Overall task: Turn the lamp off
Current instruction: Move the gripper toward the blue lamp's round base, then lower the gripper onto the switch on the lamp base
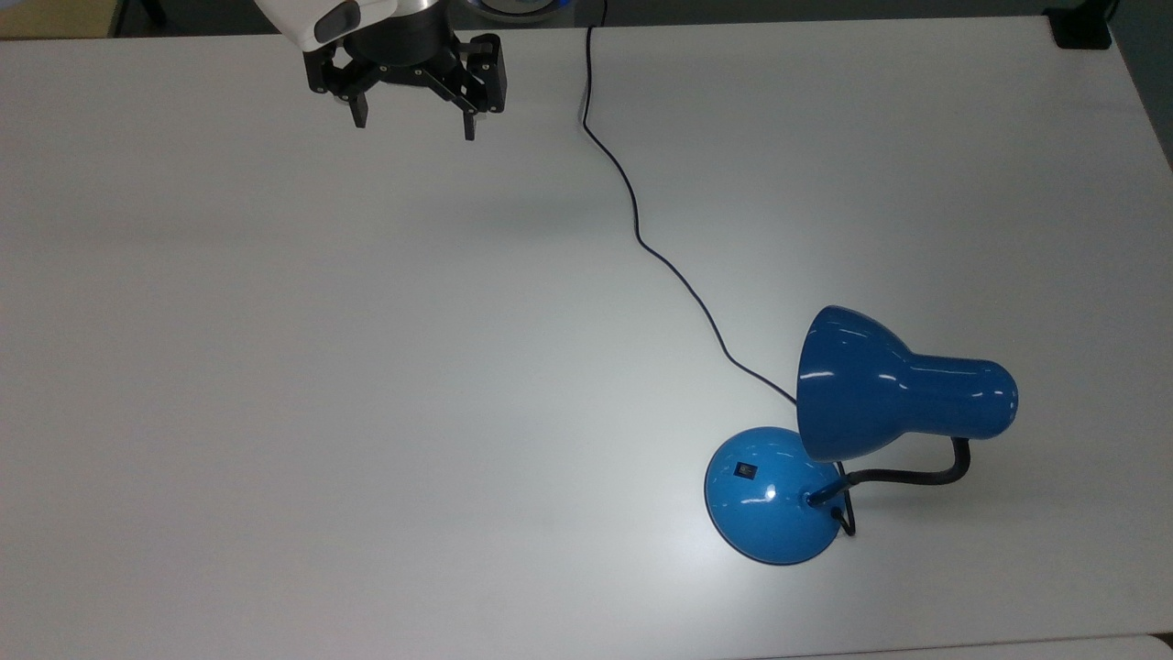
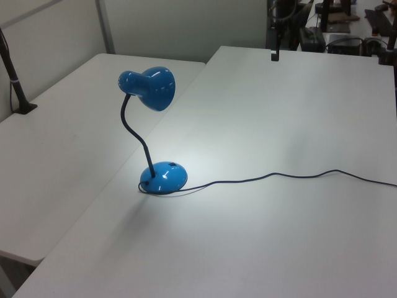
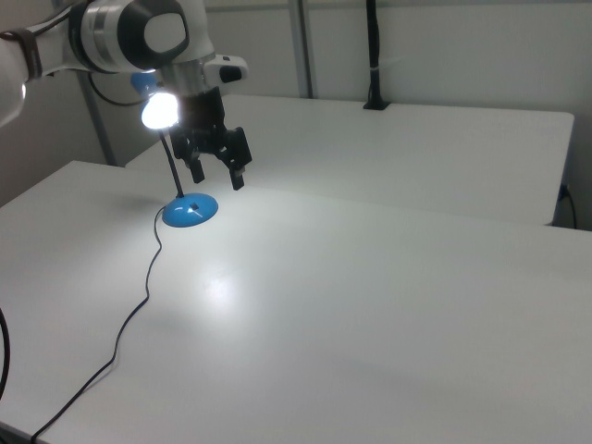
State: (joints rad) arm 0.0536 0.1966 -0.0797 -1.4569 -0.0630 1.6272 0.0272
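Currently my gripper point(image 1: 412, 126) hangs wide open and empty above the bench point(image 1: 275, 367), well apart from the lamp point(image 1: 903, 394), which is lit.

You lose the white robot arm point(image 1: 344, 18) past the top view's upper edge, just above the black two-finger gripper point(image 1: 413, 124). The glossy blue desk lamp point(image 3: 190, 211) has its shade and neck partly behind that gripper in the right view. Its thin black cord point(image 2: 291, 176) runs off the left view's right edge. The small black switch point(image 1: 746, 471) is on top of the lamp's blue base.
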